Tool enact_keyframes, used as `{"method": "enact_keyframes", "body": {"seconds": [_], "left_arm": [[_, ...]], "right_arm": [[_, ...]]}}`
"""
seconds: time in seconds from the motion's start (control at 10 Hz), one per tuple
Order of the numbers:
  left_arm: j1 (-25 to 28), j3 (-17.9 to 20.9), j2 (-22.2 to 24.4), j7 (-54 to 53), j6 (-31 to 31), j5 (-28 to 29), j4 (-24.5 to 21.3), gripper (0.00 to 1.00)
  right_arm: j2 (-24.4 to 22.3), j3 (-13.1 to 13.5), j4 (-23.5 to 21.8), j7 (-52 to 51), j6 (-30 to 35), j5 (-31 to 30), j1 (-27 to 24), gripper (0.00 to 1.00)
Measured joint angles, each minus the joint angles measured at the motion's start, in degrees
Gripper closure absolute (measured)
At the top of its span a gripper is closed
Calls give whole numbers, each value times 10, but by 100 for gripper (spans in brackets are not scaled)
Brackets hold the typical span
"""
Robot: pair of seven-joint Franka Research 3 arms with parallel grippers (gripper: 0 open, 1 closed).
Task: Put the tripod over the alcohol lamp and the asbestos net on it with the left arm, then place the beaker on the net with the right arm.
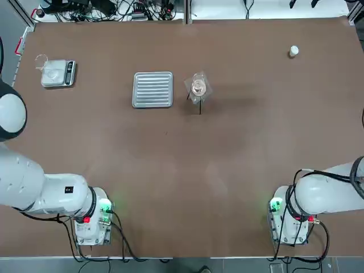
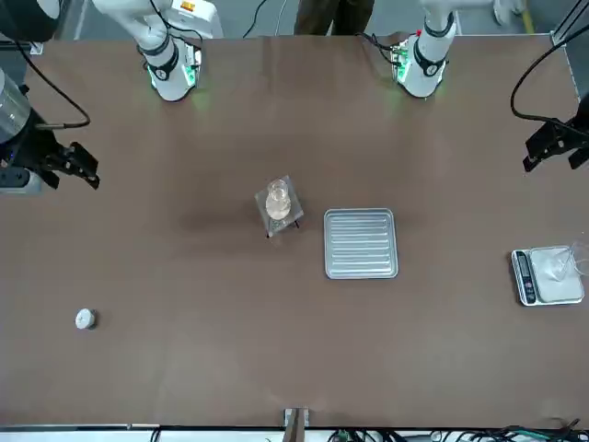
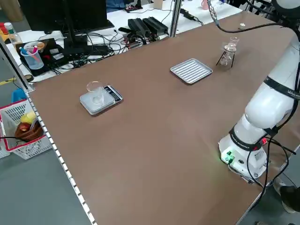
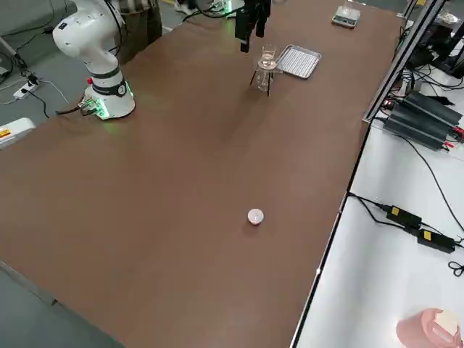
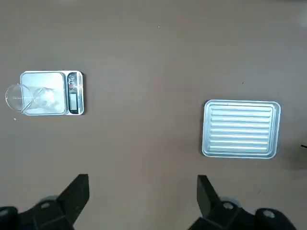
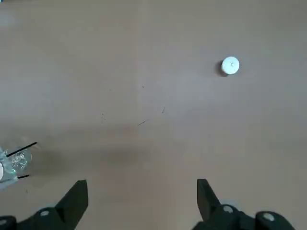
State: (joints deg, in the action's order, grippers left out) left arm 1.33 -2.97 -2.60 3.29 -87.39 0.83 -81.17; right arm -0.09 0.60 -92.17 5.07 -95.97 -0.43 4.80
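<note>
2 grippers stand wide open and empty: the left gripper (image 5: 142, 184) and the right gripper (image 6: 142, 187). The beaker (image 4: 268, 54) sits on the asbestos net (image 4: 267, 65), above the alcohol lamp (image 4: 262, 78) inside the tripod (image 1: 200, 108), well below the right fingers and toward the left arm's side. The task looks finished, so it seems best to keep both arms away from the tippy stack. The right side view shows the stack's layers, while the top view flattens them.
</note>
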Motion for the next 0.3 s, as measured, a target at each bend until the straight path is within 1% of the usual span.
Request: {"method": "enact_keyframes", "body": {"seconds": [0.3], "left_arm": [[0, 0, 0, 0, 0, 0, 0, 1]], "right_arm": [[-2, 0, 2, 0, -4, 0, 5, 0]]}}
